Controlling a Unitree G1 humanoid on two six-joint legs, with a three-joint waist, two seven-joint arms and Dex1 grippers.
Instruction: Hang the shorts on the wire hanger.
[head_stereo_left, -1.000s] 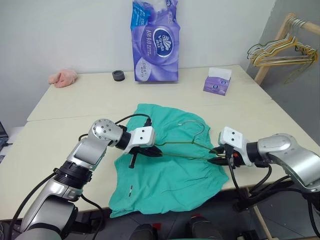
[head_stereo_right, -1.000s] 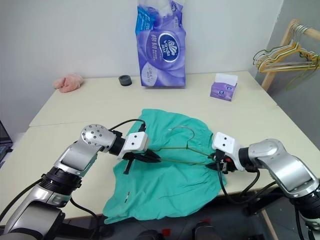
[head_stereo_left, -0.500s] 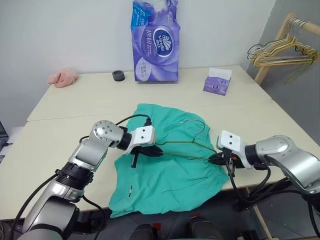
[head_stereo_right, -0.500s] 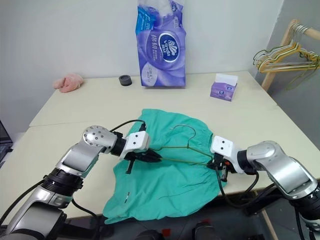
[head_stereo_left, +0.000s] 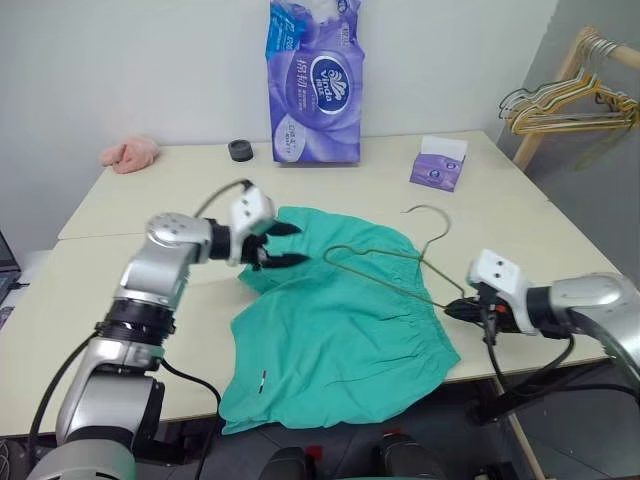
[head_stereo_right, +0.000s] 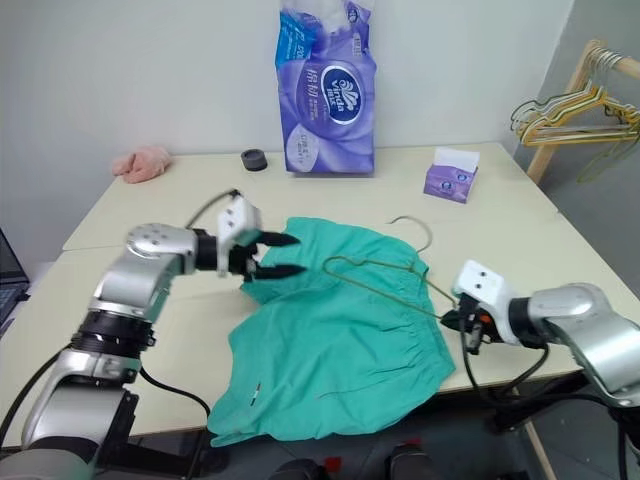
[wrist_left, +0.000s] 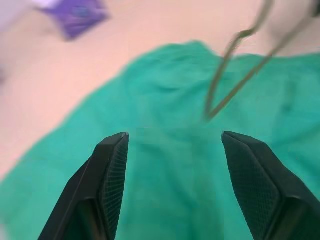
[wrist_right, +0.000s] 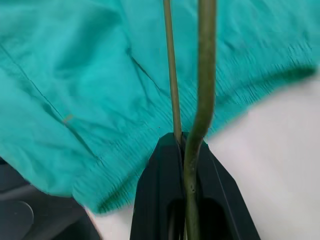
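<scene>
The teal-green shorts (head_stereo_left: 340, 335) lie spread flat on the table, reaching its near edge, with the gathered waistband toward the right. The thin wire hanger (head_stereo_left: 385, 268) is held tilted in the air above them, its hook (head_stereo_left: 432, 215) pointing to the far side. My right gripper (head_stereo_left: 452, 308) is shut on the hanger's right corner, and the wire (wrist_right: 202, 75) runs out between its closed fingers. My left gripper (head_stereo_left: 294, 244) hangs open over the shorts' far left edge, short of the hanger's left end (wrist_left: 220, 95). There is nothing between the left fingers (wrist_left: 112, 165).
A tall purple tissue pack (head_stereo_left: 312, 85), a black roll (head_stereo_left: 239, 150) and a pink cloth (head_stereo_left: 128, 153) sit along the table's far side. A small purple tissue box (head_stereo_left: 437, 165) stands at far right. A wooden rack with several hangers (head_stereo_left: 570, 95) stands beyond the table's right edge.
My left gripper has opened, let go of the hanger and lifted away to the far left. My right gripper has drawn the hanger to the right across the shorts.
</scene>
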